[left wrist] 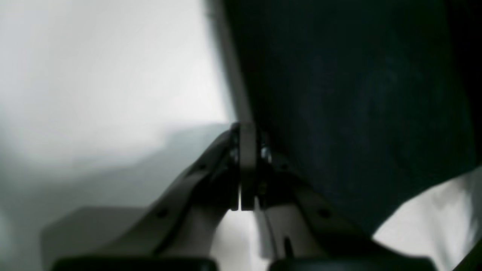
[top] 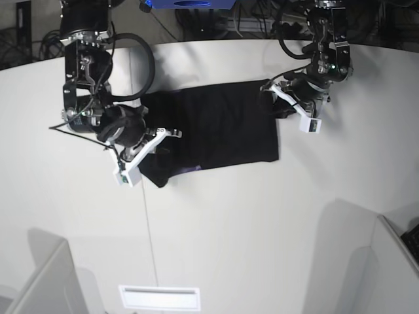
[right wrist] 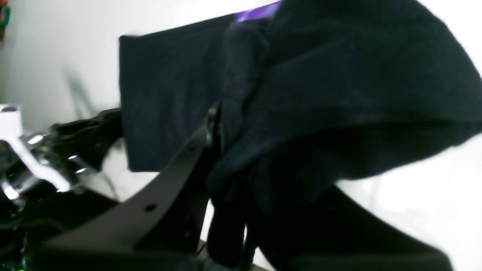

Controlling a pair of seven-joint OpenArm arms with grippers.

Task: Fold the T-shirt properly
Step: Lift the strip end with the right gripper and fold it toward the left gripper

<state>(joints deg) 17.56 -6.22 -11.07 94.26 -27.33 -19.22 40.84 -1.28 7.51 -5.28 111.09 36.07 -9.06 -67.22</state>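
Pinching a bunched fold of black cloth, the right tool [right wrist: 220, 150] sits at the lower left corner of the T-shirt [top: 213, 127] in the base view's left half. The left tool [top: 278, 98], jaws pressed together, meets the shirt's upper right edge, though a grip on cloth cannot be told. Between both, the shirt lies spread on the white counter [top: 262, 229], centre-top of the frame.

1. A big white table [top: 262, 229] fills most of the base view.
2. A thin seam [top: 149, 222] runs down the table top.
3. A white slotted strip [top: 159, 297] sits at the near edge.
4. Grey panels [top: 39, 278] stand at the near corners.
5. Dark cables [top: 216, 16] lie behind the far edge.
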